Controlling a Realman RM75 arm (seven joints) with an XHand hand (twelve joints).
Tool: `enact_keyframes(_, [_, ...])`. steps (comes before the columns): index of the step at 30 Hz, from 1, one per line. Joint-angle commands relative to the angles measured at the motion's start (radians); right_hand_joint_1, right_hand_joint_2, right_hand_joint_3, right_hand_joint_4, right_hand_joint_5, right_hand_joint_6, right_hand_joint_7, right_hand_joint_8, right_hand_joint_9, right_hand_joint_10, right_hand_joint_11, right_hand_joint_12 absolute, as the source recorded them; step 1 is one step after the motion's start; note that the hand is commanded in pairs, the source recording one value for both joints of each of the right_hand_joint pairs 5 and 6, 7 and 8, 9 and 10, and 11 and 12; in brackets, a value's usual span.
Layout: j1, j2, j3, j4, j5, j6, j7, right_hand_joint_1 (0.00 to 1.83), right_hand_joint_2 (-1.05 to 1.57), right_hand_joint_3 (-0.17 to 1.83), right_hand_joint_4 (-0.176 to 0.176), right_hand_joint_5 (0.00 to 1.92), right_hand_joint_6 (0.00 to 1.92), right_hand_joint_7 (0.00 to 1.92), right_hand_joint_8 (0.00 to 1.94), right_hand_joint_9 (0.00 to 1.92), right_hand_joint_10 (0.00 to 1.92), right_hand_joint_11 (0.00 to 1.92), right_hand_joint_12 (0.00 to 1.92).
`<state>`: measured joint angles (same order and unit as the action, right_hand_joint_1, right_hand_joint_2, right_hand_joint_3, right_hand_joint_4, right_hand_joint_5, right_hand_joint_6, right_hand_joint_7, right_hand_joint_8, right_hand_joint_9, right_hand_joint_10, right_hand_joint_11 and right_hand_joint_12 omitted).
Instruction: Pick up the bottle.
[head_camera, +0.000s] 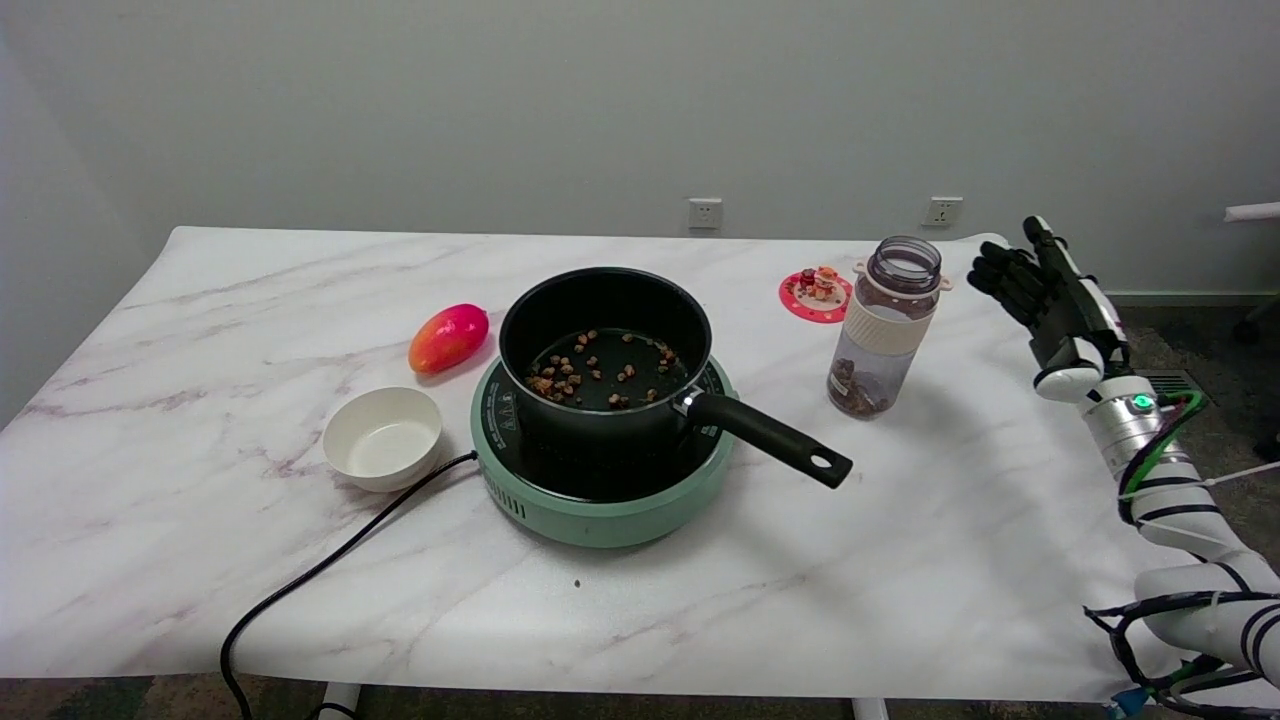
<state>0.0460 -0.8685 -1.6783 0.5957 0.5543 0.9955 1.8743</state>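
Nearest, the black cord (300, 585) trails off the tabletop (900, 560), while further right the upright bottle (885, 328), lidless, light and likely slick, is best gripped round its pale band by the empty, spread right hand (1045, 295) beside it.

black cord (300, 585) cut off at bottom edge, coaster (815, 296) figures too small

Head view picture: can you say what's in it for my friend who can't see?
A robot's right hand hovers open beside an upright, lidless bottle on a marble table, not touching it. Left of the bottle, a black pot holding brown bits sits on a green cooker, with a white bowl and a mango nearby.
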Motion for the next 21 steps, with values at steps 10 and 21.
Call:
enact_keyframes(10, [0.121, -0.101, -0.1, 0.057, -0.147, -0.056, 0.006, 1.2, -1.01, 0.9, 0.0, 0.0, 0.0, 0.38, 0.38, 0.38, 0.38, 0.38, 0.38])
enact_keyframes(21, [0.131, -0.135, -0.123, 0.058, -0.147, -0.06, -0.001, 1.2, -1.01, 0.89, 0.0, 0.0, 0.0, 0.39, 0.39, 0.39, 0.39, 0.38, 0.38])
